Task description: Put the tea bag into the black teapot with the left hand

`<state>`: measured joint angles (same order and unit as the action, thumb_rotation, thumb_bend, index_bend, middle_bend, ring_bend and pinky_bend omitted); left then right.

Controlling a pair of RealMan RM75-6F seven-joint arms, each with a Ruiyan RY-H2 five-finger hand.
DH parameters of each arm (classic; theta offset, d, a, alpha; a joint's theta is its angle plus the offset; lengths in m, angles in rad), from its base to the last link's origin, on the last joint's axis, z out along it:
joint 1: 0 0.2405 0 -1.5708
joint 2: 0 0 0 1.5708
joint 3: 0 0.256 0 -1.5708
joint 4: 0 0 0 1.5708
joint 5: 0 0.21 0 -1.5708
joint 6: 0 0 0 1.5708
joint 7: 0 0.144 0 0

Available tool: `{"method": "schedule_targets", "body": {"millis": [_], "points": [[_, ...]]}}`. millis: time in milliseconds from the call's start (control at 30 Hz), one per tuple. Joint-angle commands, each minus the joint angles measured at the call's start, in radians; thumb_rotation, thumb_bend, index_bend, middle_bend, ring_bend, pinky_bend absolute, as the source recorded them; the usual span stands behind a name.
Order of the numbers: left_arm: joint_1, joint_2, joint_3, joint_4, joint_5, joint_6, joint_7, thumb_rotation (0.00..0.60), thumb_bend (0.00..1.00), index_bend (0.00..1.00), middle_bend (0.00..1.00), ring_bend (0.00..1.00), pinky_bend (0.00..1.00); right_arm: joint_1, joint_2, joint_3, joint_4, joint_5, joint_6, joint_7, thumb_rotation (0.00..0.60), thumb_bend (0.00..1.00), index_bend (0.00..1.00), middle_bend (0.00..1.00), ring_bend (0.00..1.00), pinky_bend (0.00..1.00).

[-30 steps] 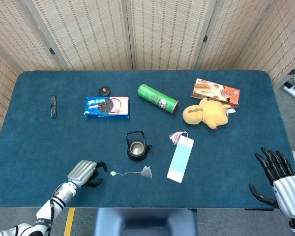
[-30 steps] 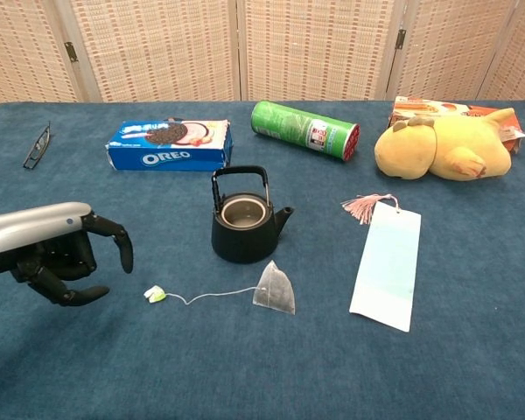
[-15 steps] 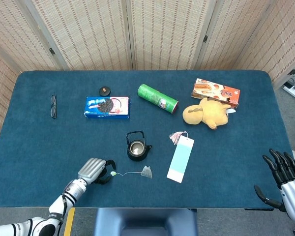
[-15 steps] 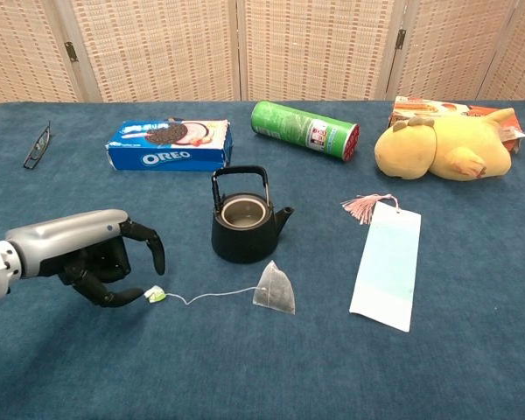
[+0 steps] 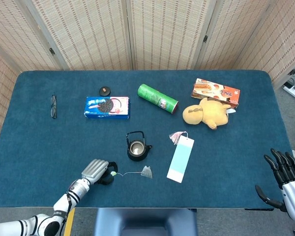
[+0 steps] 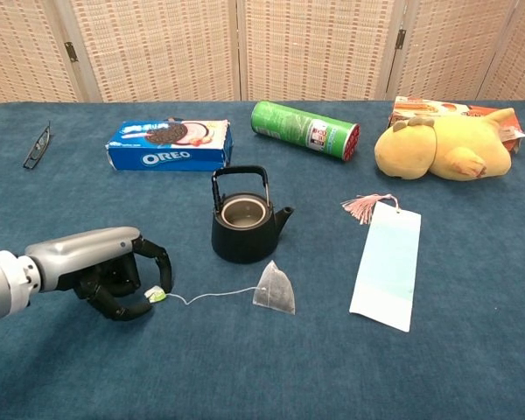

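Lying before one black teapot (image 6: 242, 229): one tea bag (image 6: 274, 290), one left robot hand (image 6: 114, 273).

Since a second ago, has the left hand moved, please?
Yes: the left hand has moved right toward the teapot, its fingers now at the tea bag's tag.

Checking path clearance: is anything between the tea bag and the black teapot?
Nothing visible. The tea bag lies on bare cloth just in front of the black teapot, whose lid is off. The left hand is at the string's tag.
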<state>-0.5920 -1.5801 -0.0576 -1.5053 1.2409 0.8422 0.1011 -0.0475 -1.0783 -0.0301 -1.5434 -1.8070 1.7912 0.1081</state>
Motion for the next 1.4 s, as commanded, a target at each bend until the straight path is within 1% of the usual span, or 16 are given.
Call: {"method": "schedule_targets", "body": {"millis": [33,133,367,633,800,933,1067,1167,1300,1400], "points": [[-0.002,-0.006,0.001,0.009,0.003,0.001,-0.008,0.600,0.44,0.46,1.00,1.00,1.00,-0.001,0.000,0.001,0.000,0.000,0.001,0.000,0.416,0.39,0.00,0.00,0.00,0.00],[-0.005,-0.012,0.001,0.023,0.006,0.000,-0.020,0.600,0.44,0.47,1.00,1.00,1.00,-0.003,0.000,0.001,0.001,-0.001,0.003,-0.001,0.416,0.39,0.00,0.00,0.00,0.00],[-0.007,-0.020,0.003,0.047,0.014,0.001,-0.046,0.600,0.47,0.55,1.00,1.00,1.00,-0.004,0.000,0.003,0.001,0.000,0.002,-0.002,0.416,0.39,0.00,0.00,0.00,0.00],[-0.010,-0.017,0.007,0.053,0.024,0.000,-0.066,0.600,0.53,0.61,1.00,1.00,1.00,-0.004,-0.002,0.004,-0.001,0.001,-0.002,-0.008,0.417,0.39,0.00,0.00,0.00,0.00],[-0.009,-0.011,0.008,0.052,0.032,0.007,-0.078,0.600,0.55,0.63,1.00,1.00,1.00,-0.002,-0.003,0.005,-0.004,0.003,-0.008,-0.012,0.415,0.39,0.00,0.00,0.00,0.00],[-0.004,0.004,0.001,0.034,0.045,0.032,-0.089,0.600,0.55,0.64,1.00,1.00,1.00,-0.001,-0.003,0.005,-0.006,0.002,-0.013,-0.014,0.416,0.39,0.00,0.00,0.00,0.00],[0.001,0.039,-0.013,-0.013,0.060,0.073,-0.078,0.600,0.56,0.64,1.00,1.00,1.00,-0.001,-0.002,0.005,-0.005,0.001,-0.011,-0.013,0.415,0.39,0.00,0.00,0.00,0.00],[0.003,0.074,-0.026,-0.081,0.069,0.111,-0.034,0.600,0.56,0.64,1.00,1.00,1.00,-0.003,0.000,0.004,-0.004,-0.002,-0.007,-0.006,0.416,0.39,0.00,0.00,0.00,0.00],[-0.002,0.109,-0.048,-0.186,0.065,0.155,0.060,0.600,0.56,0.64,1.00,1.00,1.00,-0.004,0.003,0.001,-0.005,-0.001,-0.007,0.007,0.417,0.39,0.00,0.00,0.00,0.00],[-0.022,0.133,-0.080,-0.266,0.032,0.172,0.160,0.600,0.56,0.64,1.00,1.00,1.00,-0.004,0.010,0.002,-0.008,0.007,-0.009,0.027,0.416,0.39,0.00,0.00,0.00,0.00]]}}
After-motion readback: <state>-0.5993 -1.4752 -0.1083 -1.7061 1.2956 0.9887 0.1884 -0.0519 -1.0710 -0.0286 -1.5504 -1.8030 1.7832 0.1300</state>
